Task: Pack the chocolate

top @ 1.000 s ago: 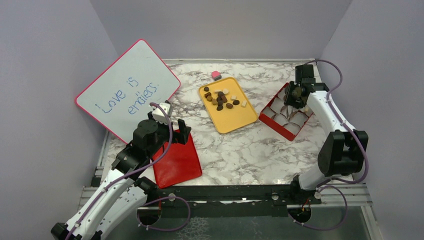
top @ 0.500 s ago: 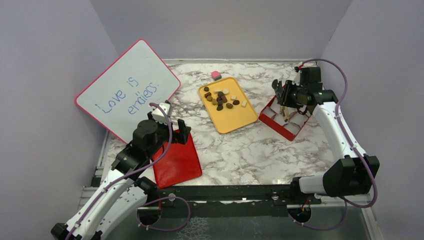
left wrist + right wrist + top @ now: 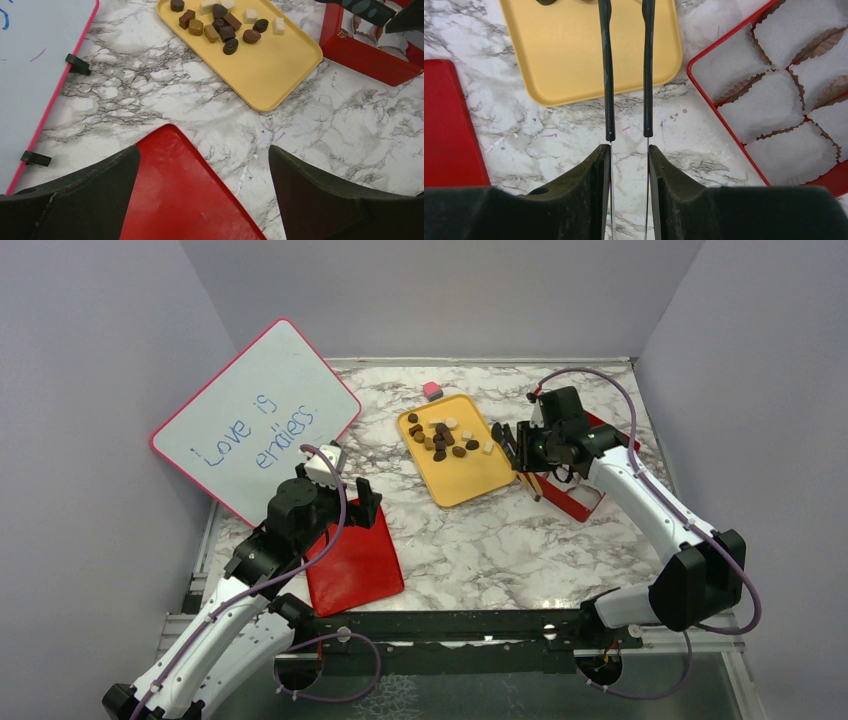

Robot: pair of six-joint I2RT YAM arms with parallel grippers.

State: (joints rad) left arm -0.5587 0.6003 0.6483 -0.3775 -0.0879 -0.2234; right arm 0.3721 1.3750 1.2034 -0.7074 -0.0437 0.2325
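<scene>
Swinging left off the red box, the right gripper now reaches the yellow tray mid-counter. Its jaws stand narrowly parted, empty. The left gripper gapes wide over the red lid near the front edge.

Bright, even overhead light; soft short shadows under arms. Faint glare on whiteboard. All views sharp; wrist-view fingers dark, near-silhouetted, slightly soft.

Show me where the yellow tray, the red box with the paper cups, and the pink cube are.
Yellow tray (image 3: 468, 480), top view, bare near part of its floor.
Red box (image 3: 723, 122), right wrist view, its left rim.
Pink cube (image 3: 432, 391), top view, its top face.
</scene>
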